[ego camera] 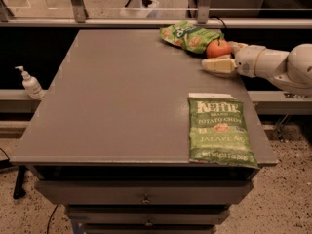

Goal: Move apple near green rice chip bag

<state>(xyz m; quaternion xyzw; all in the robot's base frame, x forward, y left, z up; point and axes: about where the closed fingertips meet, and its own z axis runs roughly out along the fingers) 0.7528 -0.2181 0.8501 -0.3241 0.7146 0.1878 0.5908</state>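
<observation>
Front right on the table (122,96), the green chip bag (222,130) reads "Kettle Brand Potato Chips", "Jalapeño" lower down; the rear green bag (187,35) shows print too small to read; the gripper (220,57) sits just beside it.

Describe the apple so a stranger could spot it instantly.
Look at the grey table's far right corner, where the robot's end effector reaches in from the right. The apple sits there beside the crumpled green rice chip bag, the only round, red-orange thing on the table.
</observation>
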